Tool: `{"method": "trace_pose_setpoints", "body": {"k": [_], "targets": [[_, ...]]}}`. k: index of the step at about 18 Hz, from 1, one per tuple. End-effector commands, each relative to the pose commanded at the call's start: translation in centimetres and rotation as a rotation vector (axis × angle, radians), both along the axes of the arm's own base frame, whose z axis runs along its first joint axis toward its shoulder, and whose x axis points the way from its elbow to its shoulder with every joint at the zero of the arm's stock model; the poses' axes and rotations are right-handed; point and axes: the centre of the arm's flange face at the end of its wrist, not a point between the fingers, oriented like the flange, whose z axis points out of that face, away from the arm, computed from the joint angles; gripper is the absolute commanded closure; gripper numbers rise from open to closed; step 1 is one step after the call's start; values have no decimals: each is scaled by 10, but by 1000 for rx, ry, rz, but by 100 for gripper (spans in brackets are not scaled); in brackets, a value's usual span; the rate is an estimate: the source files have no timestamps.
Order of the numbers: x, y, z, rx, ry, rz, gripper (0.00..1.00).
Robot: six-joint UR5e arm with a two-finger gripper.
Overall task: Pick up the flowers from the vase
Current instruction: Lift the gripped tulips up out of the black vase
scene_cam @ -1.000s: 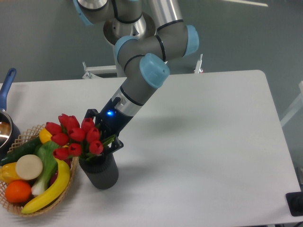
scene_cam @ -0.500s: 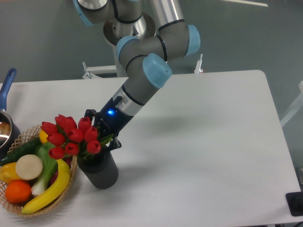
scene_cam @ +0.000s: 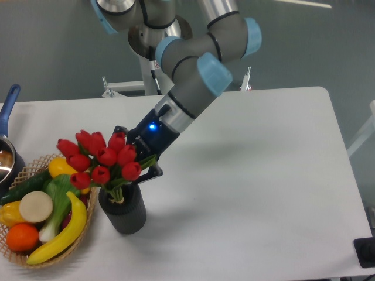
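Note:
The flowers (scene_cam: 102,158), a bunch of red tulips with green leaves, hang just above the vase (scene_cam: 123,212), a short dark ribbed pot near the table's front left. Their thin stems still dip into the pot's mouth. My gripper (scene_cam: 142,165) comes in from the upper right and is shut on the flowers just below the blooms, at the leaves. The blooms hide part of the fingers.
A round wicker basket (scene_cam: 89,218) with a banana, an orange, green vegetables and other produce sits right beside the vase on the left. A pot with a blue handle (scene_cam: 7,111) stands at the far left edge. The white table (scene_cam: 252,187) stretches to the right.
The gripper has moved up with the flowers held in it. The bunch has risen partway out of the vase, so its stems now show above the rim.

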Motion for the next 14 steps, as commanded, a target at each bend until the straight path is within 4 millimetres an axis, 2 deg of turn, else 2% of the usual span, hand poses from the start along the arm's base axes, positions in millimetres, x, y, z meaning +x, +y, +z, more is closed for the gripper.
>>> {"method": "trace_pose_setpoints", "body": {"k": [8, 14], "targets": [[-4, -11, 18, 13, 15, 24, 58], [10, -12, 22, 3, -12, 27, 58]]}}
